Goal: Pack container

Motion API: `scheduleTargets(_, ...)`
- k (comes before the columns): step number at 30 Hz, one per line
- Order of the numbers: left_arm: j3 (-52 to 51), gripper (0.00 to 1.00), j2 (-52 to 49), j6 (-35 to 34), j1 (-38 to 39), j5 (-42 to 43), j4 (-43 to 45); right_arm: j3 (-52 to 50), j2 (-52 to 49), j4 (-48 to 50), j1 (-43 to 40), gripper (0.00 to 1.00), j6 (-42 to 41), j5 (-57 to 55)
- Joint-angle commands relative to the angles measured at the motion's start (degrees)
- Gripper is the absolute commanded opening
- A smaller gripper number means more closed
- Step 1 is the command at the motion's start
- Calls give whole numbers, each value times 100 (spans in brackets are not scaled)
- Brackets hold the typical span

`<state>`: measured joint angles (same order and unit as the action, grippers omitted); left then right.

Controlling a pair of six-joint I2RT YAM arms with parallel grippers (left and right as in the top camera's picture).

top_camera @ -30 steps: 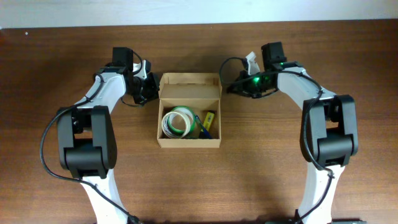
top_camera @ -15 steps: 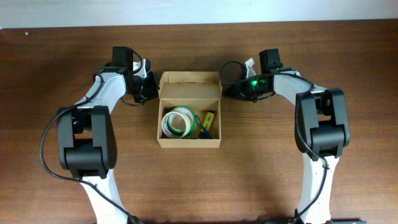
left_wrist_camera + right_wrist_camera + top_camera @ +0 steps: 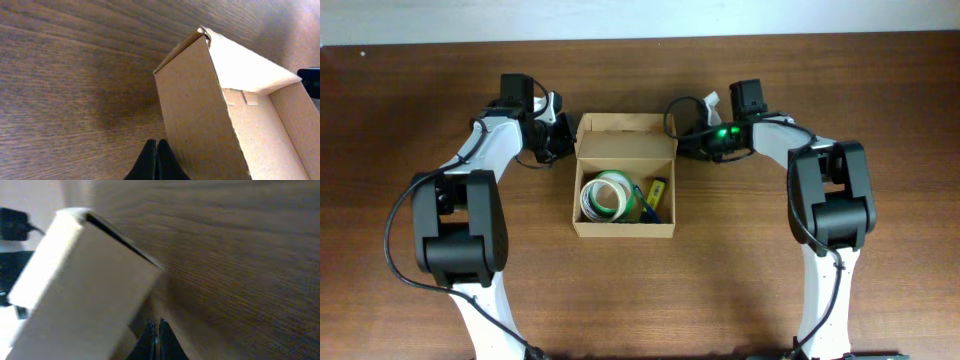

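Container (image 3: 625, 225), one plain tan cardboard box, rectangular and matte, sat mid-counter (image 3: 720, 270) on dark wood grain, with its flap lid open at the back. Left tool (image 3: 562, 142) was closed and empty, just beside the box's left back corner. Inside lay two glossy tape rolls, one white and one green, and one yellow stick-shaped item (image 3: 657, 189), any print too small to read. Right tool (image 3: 681, 141) was closed and empty, near the right back corner.

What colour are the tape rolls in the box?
One tape roll is white and the other is green, best seen in the overhead view.
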<state>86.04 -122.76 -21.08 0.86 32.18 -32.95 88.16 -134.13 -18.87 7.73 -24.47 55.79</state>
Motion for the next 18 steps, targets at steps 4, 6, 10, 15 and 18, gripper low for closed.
scheduleTargets(4,52,2,-4,-52,35,372,155,-9,-105,337,24,4,-140,837)
scheduleTargets(6,52,2,-4,-50,31,481,190,-9,-105,330,24,4,-138,885)
scheduleTargets(10,52,2,-2,-50,-13,811,238,-9,-105,334,24,4,-133,1012)
scheduleTargets(15,52,2,-2,-24,-144,1322,238,-9,-103,374,-2,4,-131,1329)
scheduleTargets(18,52,2,-2,13,-271,1692,238,-9,-103,522,-37,4,-133,1720)
